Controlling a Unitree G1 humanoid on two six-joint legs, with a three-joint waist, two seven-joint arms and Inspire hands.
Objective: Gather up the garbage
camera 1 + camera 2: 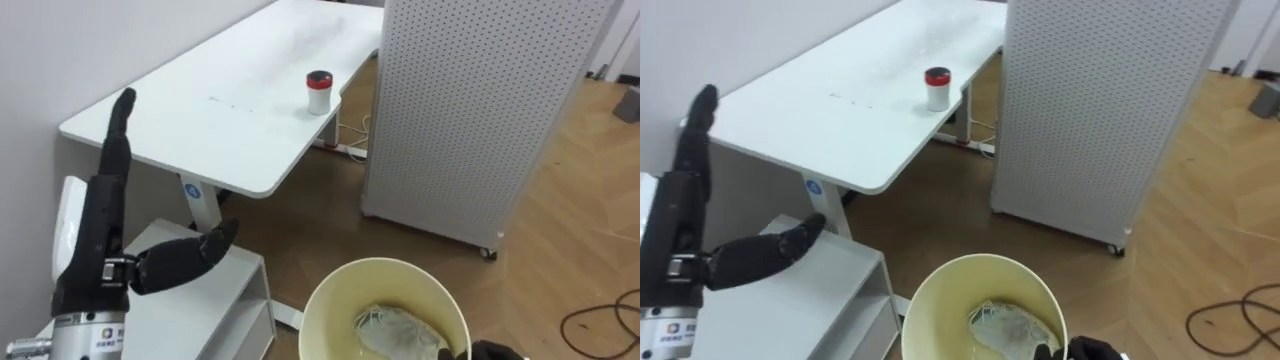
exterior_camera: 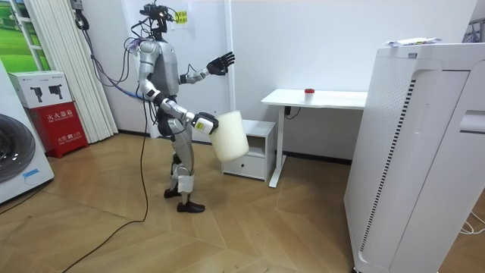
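**item: standing robot, bucket in right hand, left hand raised**

eye views, looking down: a cream bucket (image 1: 325, 295) at the lower edge, mouth upward. inside it, on the bottom, lies a crumpled wad (image 1: 400, 332) of pale paper or film. beyond it is a white desk (image 1: 230, 115) carrying a red-lidded jar (image 1: 318, 92), upright near the desk's right edge and well apart from both hands. a white perforated panel (image 1: 470, 110) stands just right of the desk. a low white cabinet (image 1: 195, 305) sits under the desk's near end.

room view adds the whole stance. the robot stands upright on the wood floor, short of the desk, facing the room view's right. the bucket hangs clear of the floor at hip height, tilted. a washing machine (image 2: 15, 163) and a red box (image 2: 57, 121) stand behind the robot at the room view's left. the perforated panel proves to be one side of a tall white unit.

left hand (image 1: 100, 250): raised in front of the chest, forearm near level, fingers straight and pointing forward and slightly up, thumb spread to the side. it holds nothing.

right hand (image 1: 495, 352): low at the bucket's near right rim, dark fingers pinched over the rim, carrying the bucket.
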